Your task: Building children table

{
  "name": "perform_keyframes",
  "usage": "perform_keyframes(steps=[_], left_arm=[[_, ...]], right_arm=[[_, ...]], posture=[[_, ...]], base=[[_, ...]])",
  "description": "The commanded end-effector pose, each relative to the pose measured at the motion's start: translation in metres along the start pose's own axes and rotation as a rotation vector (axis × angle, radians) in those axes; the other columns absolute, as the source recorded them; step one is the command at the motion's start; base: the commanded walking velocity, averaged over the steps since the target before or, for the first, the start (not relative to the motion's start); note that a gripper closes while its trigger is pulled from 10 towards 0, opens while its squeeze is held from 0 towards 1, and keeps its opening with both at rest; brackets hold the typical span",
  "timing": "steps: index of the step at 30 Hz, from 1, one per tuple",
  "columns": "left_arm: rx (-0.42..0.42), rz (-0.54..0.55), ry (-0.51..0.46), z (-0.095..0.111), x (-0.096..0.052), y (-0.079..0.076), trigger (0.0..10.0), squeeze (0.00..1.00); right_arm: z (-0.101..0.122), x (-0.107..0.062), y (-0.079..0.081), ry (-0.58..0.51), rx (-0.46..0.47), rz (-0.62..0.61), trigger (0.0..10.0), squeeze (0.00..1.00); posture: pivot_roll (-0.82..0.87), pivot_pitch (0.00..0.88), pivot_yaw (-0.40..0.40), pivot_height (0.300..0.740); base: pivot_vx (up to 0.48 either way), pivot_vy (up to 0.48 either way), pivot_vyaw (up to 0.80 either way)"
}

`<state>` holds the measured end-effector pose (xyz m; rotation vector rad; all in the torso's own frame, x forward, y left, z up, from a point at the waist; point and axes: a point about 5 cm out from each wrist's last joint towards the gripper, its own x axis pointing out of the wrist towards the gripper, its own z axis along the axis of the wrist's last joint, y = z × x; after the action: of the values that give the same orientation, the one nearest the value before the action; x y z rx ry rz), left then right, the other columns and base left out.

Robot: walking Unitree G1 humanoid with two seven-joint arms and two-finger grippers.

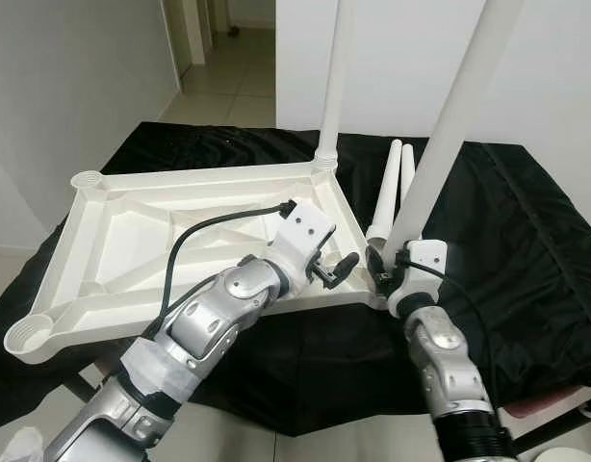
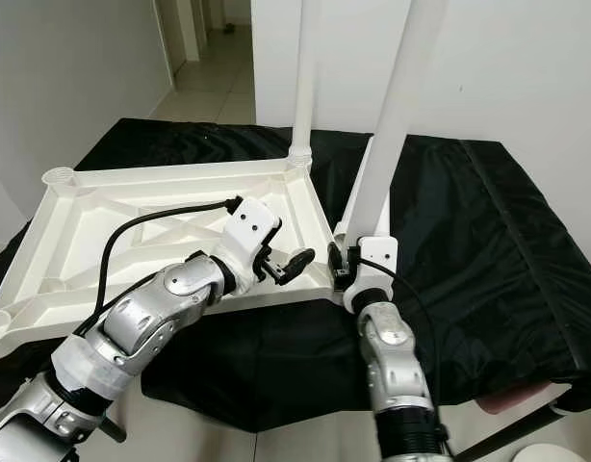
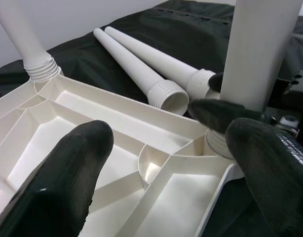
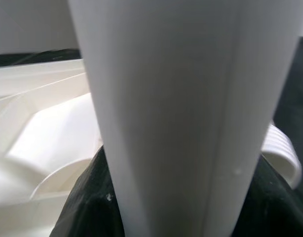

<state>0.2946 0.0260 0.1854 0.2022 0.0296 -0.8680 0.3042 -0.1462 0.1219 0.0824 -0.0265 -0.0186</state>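
Observation:
A white plastic tabletop (image 1: pixel 132 241) lies upside down on a black cloth. One white leg (image 1: pixel 336 77) stands fitted in its far right corner. My right gripper (image 1: pixel 390 262) is shut on a second leg (image 1: pixel 449 125) low down. It holds that leg slightly tilted, with its threaded end at the near right corner socket (image 3: pixel 218 143). My left gripper (image 1: pixel 336 271) is open over the tabletop's near right rim, its fingers (image 3: pixel 67 177) spread above the ribs beside that socket. Two loose legs (image 1: pixel 390 188) lie on the cloth behind the held leg.
The black cloth (image 1: pixel 507 231) covers the whole table and hangs over its edges. Two corner sockets (image 1: pixel 87 179) (image 1: pixel 28 334) on the left of the tabletop stand bare. A white wall rises behind, and a hallway (image 1: pixel 228 67) opens at the far left.

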Motion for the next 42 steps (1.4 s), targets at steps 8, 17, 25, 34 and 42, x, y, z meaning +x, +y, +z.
perform_keyframes(steps=[8, 17, 25, 34, 42], left_arm=[[-0.014, -0.148, 0.013, -0.002, -0.002, -0.005, 10.0, 0.0], [-0.003, -0.139, 0.007, 0.0, 0.0, -0.001, 10.0, 0.0], [0.0, -0.127, 0.0, 0.002, 0.001, 0.003, 10.0, 0.0], [0.018, -0.137, 0.008, -0.003, -0.004, 0.004, 10.0, 0.0], [0.061, -0.243, 0.03, -0.016, -0.02, 0.0, 10.0, 0.0]], right_arm=[[-0.006, -0.006, 0.013, 0.043, 0.092, -0.108, 10.0, 0.0], [0.003, -0.006, 0.01, -0.005, 0.095, -0.015, 10.0, 1.0], [0.019, -0.002, 0.004, -0.045, -0.006, 0.189, 10.0, 0.0], [0.031, 0.005, -0.006, -0.056, -0.17, 0.443, 10.0, 0.0], [0.027, 0.012, -0.011, -0.011, -0.208, 0.592, 10.0, 0.0]], posture=[[-0.01, 0.0, 0.031, 0.74], [-0.01, 0.0, 0.032, 0.74], [-0.02, 0.0, 0.03, 0.74], [-0.01, 0.0, 0.029, 0.74], [0.0, 0.0, 0.029, 0.74]], base=[[0.0, 0.0, 0.0], [0.0, 0.0, 0.0], [0.0, 0.0, 0.0], [0.0, 0.0, 0.0], [0.0, 0.0, 0.0]])
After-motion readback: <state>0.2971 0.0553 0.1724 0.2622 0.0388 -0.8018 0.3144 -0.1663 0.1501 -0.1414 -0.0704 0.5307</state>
